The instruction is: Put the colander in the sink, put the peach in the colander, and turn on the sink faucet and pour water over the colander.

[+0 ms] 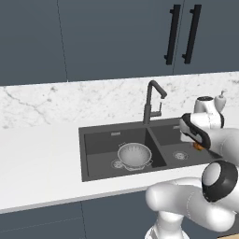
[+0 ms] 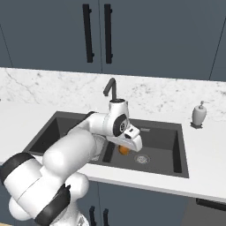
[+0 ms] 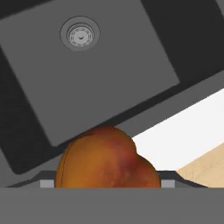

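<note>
Colander (image 1: 134,155): round perforated silver metal bowl on a ring base, sitting upright in the left basin of the sink (image 1: 93,140), beside the round drain there. Sink is matte dark grey, rectangular, two basins split by a low divider, set into a white smooth surface (image 1: 37,163) with a marbled backsplash behind.

Peach (image 3: 107,159): rounded, orange-red with a darker blush, smooth skin. In the hand view it sits right at the tool, between the finger tips, above the right basin floor and its metal drain (image 3: 79,34). Tool (image 2: 125,150) is closed around the peach, holding it off the sink floor; right base view shows the orange fruit tucked under the white hand, over the right basin near the divider. Left base view gives just a sliver of orange at the hand.

Sink faucet (image 1: 151,100): slim dark gooseneck, behind the divider, spout curving forward.

White soap dispenser (image 2: 199,114) stands on the surface right of the sink, well apart from the arm.

Hand view also catches the sink's front rim, white surface edge, and a pale wood-toned floor corner. Left basin has free room around the colander.
</note>
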### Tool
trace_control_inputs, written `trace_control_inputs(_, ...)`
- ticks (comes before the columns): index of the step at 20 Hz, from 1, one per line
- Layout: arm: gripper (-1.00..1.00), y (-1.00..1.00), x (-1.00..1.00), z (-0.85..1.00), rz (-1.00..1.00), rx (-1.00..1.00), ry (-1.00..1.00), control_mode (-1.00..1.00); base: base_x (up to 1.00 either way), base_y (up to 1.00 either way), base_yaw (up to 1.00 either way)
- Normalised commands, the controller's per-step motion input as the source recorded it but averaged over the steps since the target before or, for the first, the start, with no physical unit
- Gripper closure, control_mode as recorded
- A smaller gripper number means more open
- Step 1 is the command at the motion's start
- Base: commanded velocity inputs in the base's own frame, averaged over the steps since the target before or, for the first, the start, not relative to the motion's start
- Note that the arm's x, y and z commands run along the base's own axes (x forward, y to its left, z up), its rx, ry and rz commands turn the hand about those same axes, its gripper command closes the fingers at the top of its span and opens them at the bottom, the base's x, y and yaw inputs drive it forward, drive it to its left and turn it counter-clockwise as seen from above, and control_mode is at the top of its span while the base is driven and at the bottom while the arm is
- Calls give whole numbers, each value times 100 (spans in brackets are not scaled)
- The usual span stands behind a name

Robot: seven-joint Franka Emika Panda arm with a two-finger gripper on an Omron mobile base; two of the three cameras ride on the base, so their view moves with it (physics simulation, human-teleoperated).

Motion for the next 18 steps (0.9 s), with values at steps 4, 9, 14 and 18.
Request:
trace_control_inputs(4,100,97,32,0,9,0,7,-100,0,0,0)
trace_control_inputs(9,100,91,41,0,11,2,7,-100,0,0,0)
trace_control_inputs(14,100,82,26,-9,12,2,9,-100,0,0,0)
trace_control_inputs(18,100,79,0,-17,6,0,15,-100,0,0,0)
